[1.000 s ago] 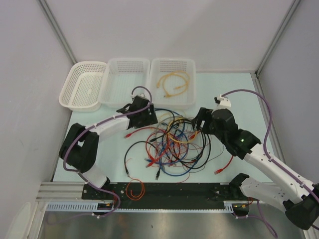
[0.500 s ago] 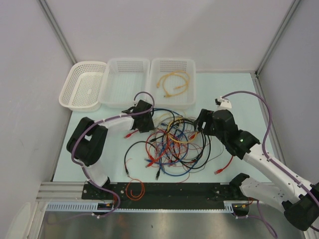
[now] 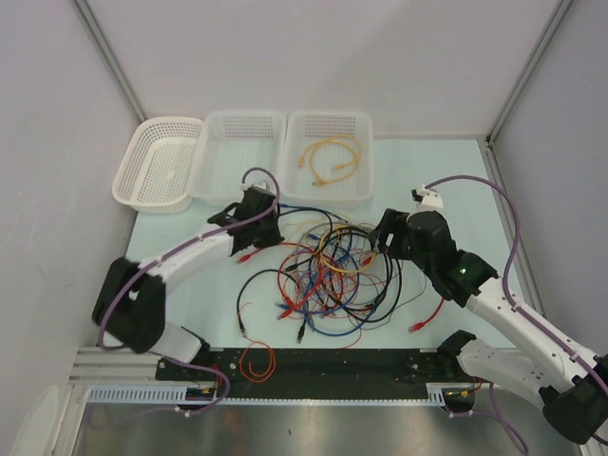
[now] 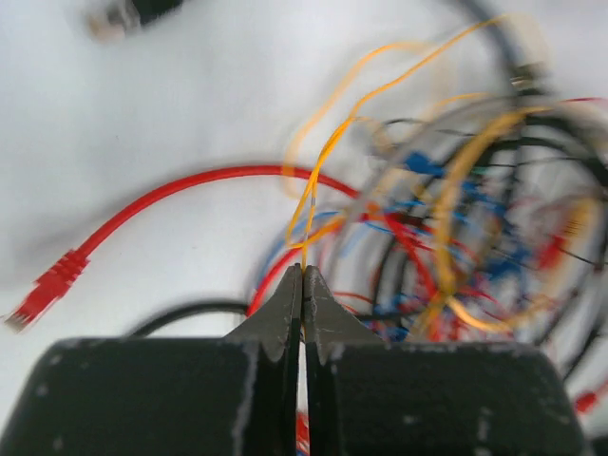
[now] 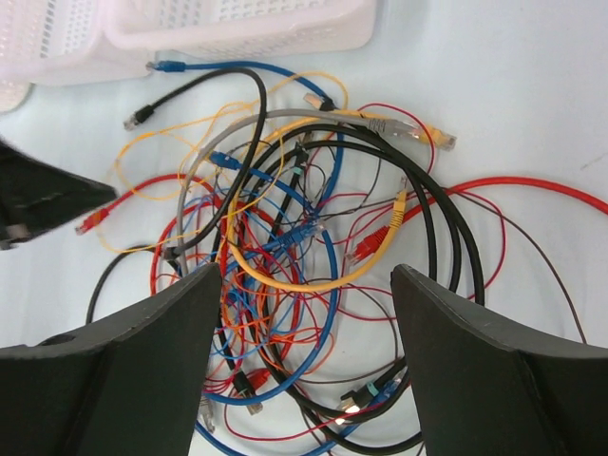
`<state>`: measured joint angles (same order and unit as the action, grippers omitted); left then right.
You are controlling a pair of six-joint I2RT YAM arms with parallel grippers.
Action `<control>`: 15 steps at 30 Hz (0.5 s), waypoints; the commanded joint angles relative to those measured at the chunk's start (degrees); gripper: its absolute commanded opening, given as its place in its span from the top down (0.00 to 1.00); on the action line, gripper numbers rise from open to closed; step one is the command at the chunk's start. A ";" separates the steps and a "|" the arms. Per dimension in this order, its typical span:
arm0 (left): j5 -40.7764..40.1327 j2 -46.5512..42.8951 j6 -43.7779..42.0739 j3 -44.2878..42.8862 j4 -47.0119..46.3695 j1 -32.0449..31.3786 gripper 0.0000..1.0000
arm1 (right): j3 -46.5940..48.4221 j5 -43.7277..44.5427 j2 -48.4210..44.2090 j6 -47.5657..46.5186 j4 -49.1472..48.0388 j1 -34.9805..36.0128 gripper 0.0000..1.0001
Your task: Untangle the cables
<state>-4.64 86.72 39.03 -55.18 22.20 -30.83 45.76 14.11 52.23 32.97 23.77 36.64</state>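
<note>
My left gripper (image 4: 302, 275) has snapped shut. A second ago its jaws stood wide, and now the fingertips meet on a thin orange wire (image 4: 318, 171) at the far left edge of the cables (image 3: 332, 271). The gripper first pushed right into the tangle, then drew back a little to the left. The elbow (image 3: 128, 304) of that arm has swung out left and nearer.

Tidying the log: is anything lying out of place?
One orange cable lies looped on the black rail between the arm bases, off the mat and outside the main tangle. Nothing else stands out.
</note>
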 commanded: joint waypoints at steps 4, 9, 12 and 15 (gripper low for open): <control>1.73 -23.77 -8.51 -6.43 0.13 -0.20 1.00 | 0.03 0.22 -5.03 -0.45 -3.46 1.32 0.21; 3.15 -30.55 -11.34 -13.01 2.40 -0.28 1.00 | -0.05 -1.01 -5.73 0.51 -6.72 2.03 0.20; 3.68 -31.34 -12.31 -18.29 4.25 -0.28 1.00 | -0.05 -1.72 -6.00 0.69 -9.09 2.47 0.19; 4.03 -31.44 -12.75 -24.00 4.87 -0.28 1.00 | -0.05 -2.77 -6.17 0.78 -10.67 2.64 0.20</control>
<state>-2.31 55.27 28.99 -72.23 24.62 -30.87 45.76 12.53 47.29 33.01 18.17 38.72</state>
